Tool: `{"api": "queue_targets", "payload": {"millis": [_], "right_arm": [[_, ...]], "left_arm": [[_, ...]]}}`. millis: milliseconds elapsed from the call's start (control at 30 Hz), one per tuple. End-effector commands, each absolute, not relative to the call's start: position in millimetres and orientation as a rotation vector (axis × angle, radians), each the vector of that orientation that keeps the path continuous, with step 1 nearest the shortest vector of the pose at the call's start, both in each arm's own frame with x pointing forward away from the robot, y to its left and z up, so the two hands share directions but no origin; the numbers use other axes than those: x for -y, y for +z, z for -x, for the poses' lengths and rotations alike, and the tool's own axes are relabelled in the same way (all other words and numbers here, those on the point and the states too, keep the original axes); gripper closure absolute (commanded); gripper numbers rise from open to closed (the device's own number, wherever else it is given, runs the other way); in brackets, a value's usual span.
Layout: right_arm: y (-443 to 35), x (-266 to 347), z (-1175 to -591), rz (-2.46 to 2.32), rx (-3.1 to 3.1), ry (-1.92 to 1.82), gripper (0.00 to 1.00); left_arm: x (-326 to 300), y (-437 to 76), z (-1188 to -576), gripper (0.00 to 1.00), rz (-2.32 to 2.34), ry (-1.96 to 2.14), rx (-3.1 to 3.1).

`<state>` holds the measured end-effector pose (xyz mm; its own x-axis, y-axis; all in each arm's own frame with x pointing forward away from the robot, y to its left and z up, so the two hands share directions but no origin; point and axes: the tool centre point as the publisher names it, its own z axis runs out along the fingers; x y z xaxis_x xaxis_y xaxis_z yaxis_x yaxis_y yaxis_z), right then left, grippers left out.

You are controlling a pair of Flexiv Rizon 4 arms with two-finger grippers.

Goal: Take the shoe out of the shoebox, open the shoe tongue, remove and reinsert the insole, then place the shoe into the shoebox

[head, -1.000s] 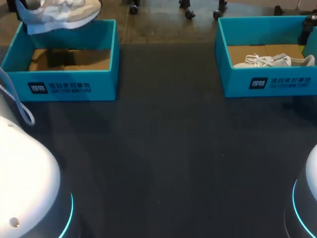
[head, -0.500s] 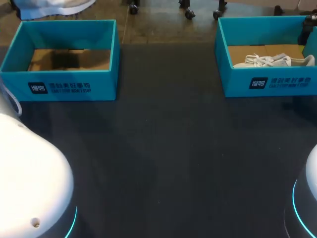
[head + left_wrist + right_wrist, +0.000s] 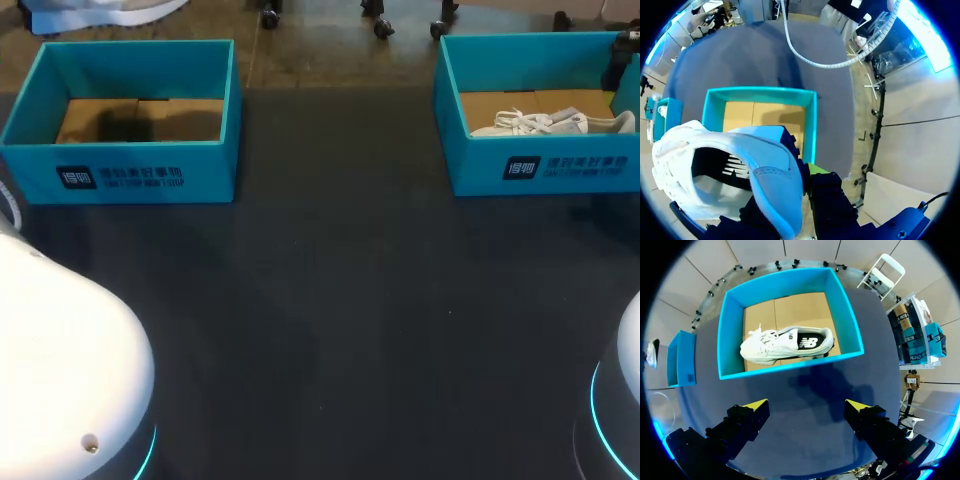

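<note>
My left gripper (image 3: 802, 179) is shut on the pale blue heel collar of a white shoe (image 3: 715, 165) and holds it high above the empty left teal shoebox (image 3: 760, 95). In the head view only the sole of that shoe (image 3: 95, 10) shows, beyond the left shoebox (image 3: 130, 170). A second white shoe (image 3: 785, 345) stands upright in the right teal shoebox (image 3: 790, 282), also seen in the head view as shoe (image 3: 550, 122) and box (image 3: 540, 170). My right gripper (image 3: 806, 407) hangs open above the table, on the near side of that box, with nothing between its fingers.
The dark table (image 3: 330, 300) stretches between the two boxes and toward me. My arms' white bases sit at the near left (image 3: 60, 380) and near right (image 3: 625, 400) corners. A cable loop (image 3: 840, 60) hangs from my left arm above the table.
The left arm has lifted the shoe higher and farther back, so it has nearly left the head view. The shadow in the left box has shrunk. The right arm is unmoved.
</note>
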<state>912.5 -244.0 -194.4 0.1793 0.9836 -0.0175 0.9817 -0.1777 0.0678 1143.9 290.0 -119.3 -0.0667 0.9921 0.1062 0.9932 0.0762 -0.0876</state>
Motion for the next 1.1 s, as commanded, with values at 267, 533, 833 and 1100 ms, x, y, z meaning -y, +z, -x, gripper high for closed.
{"api": "queue_targets", "payload": {"millis": [267,533,833,1100], "right_arm": [[-194.5,243.9,-912.5,-2.364,-1.971,0.045,0.00],[-194.5,243.9,-912.5,-2.364,-1.971,0.045,0.00],[-194.5,243.9,-912.5,-2.364,-1.971,0.045,0.00],[-194.5,243.9,-912.5,-2.364,-1.971,0.045,0.00]], "left_arm": [[-285.4,-98.1,-1111.8,1.00,2.099,-0.146,2.242],[-270.2,-101.1,-1085.8,1.00,2.154,-0.095,2.194],[-228.0,-74.5,-1005.7,1.00,2.305,-0.115,2.100],[-196.9,-66.7,-955.4,1.00,2.255,-0.240,2.146]]}}
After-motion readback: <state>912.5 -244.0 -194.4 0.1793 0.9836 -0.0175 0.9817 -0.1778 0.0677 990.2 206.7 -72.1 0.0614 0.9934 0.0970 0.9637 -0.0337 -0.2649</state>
